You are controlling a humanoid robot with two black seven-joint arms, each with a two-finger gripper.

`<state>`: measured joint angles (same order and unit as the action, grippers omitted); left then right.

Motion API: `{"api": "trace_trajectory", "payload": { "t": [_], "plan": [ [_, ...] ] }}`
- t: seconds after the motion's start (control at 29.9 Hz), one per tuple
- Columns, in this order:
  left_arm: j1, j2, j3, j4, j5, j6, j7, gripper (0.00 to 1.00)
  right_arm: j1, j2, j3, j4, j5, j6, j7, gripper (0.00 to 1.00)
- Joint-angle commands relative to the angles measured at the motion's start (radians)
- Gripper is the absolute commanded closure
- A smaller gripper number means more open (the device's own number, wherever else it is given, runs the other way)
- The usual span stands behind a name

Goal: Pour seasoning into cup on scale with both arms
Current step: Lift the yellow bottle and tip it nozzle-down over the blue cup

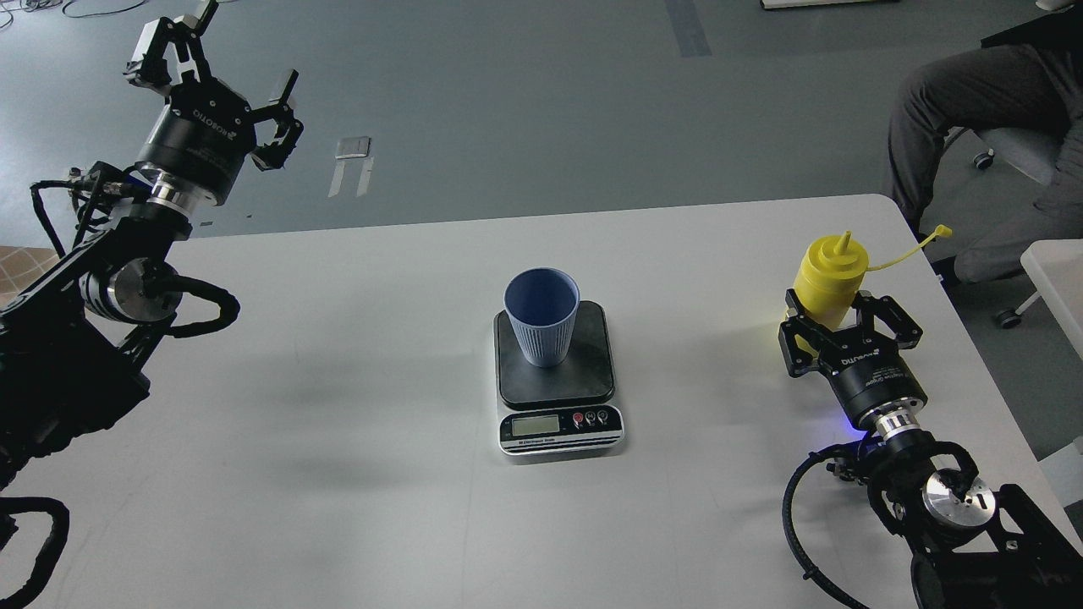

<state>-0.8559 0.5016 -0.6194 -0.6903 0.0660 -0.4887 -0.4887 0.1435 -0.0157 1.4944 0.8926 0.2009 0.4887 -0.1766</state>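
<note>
The light blue ribbed cup (pixel 541 315) stands upright on the dark platform of the scale (pixel 557 376) at the table's middle. The yellow seasoning bottle (pixel 832 269) stands near the table's right edge, its tethered tip sticking out to the right. My right gripper (pixel 846 311) is closing, with fingers (pixel 795 326) on either side of the bottle's lower body, which it hides. My left gripper (pixel 211 72) is open and empty, raised high at the far left, well away from the cup.
The white table (pixel 338 381) bears only the scale with the cup on it and the bottle. A seated person (pixel 973 110) and a wheeled chair are just beyond the table's far right corner. A white object (pixel 1058 271) stands off the right edge.
</note>
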Motion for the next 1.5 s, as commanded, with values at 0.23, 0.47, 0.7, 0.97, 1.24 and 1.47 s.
{"api": "trace_trajectory", "payload": {
  "t": [0.23,0.47,0.7,0.97,1.24,1.47],
  "plan": [
    [0.0,-0.002,0.0,0.0,0.0,0.0,0.0,0.02,0.016,-0.151,0.027,0.161,-0.001,0.0,0.006,0.56],
    [0.0,-0.003,-0.005,0.002,0.0,0.0,0.0,0.02,0.212,-0.367,0.02,0.189,-0.319,0.0,-0.006,0.55],
    [0.0,-0.005,-0.007,0.002,0.0,0.0,0.0,0.02,0.447,-0.414,-0.042,0.193,-0.94,0.0,-0.011,0.55],
    [0.0,-0.002,-0.006,0.002,0.0,0.0,0.0,0.02,0.66,-0.392,-0.275,0.249,-1.446,0.0,-0.003,0.55],
    [0.0,-0.002,-0.005,0.002,0.0,0.0,0.0,0.02,0.688,-0.337,-0.457,0.481,-1.768,0.0,-0.007,0.54],
    [0.0,-0.003,-0.002,0.002,0.0,0.0,0.0,0.02,0.682,-0.248,-0.563,0.54,-1.989,0.0,-0.007,0.54]
  ]
}}
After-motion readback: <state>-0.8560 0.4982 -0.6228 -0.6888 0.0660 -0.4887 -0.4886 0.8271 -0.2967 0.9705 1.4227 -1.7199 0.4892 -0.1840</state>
